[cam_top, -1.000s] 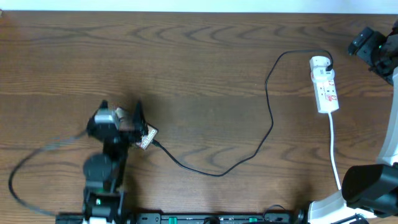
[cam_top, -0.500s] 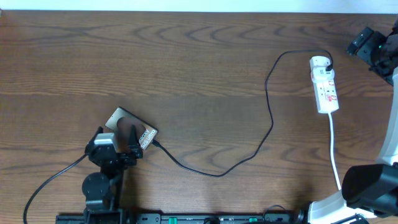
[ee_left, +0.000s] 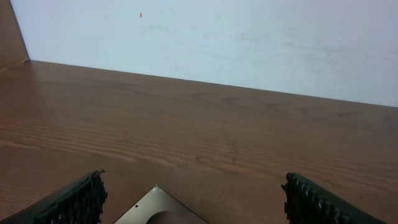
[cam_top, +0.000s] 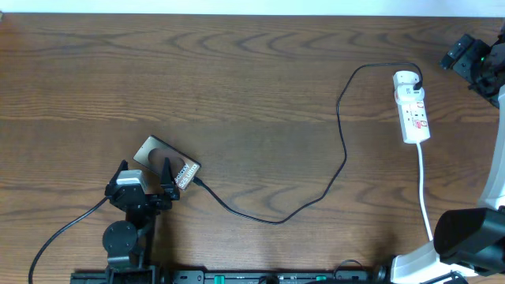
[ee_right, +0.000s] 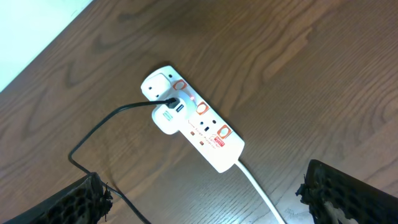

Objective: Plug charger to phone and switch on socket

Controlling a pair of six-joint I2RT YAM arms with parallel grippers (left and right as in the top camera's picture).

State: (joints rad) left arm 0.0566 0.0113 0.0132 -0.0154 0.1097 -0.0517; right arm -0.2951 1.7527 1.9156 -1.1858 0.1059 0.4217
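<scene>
The phone (cam_top: 160, 155) lies flat at the front left, and its corner shows in the left wrist view (ee_left: 158, 208). The charger cable (cam_top: 345, 154) runs from the phone's lower right edge in a long curve to the socket (cam_top: 412, 106) at the right. Its black plug (ee_right: 169, 100) sits in the white strip (ee_right: 196, 124) near the rounded end. My left gripper (cam_top: 144, 175) is open just in front of the phone, its right finger over the near edge (ee_left: 193, 186). My right gripper (cam_top: 473, 59) is open and empty, above and to the right of the socket (ee_right: 202, 180).
The socket's white cord (cam_top: 424, 189) runs toward the front right, past the right arm's base (cam_top: 465, 237). A black arm cable (cam_top: 55, 233) loops at the front left. A white wall stands beyond the table's far edge (ee_left: 205, 84).
My left gripper has drawn back toward the front edge, uncovering most of the phone it was over. The cable, socket and right arm have not moved.
</scene>
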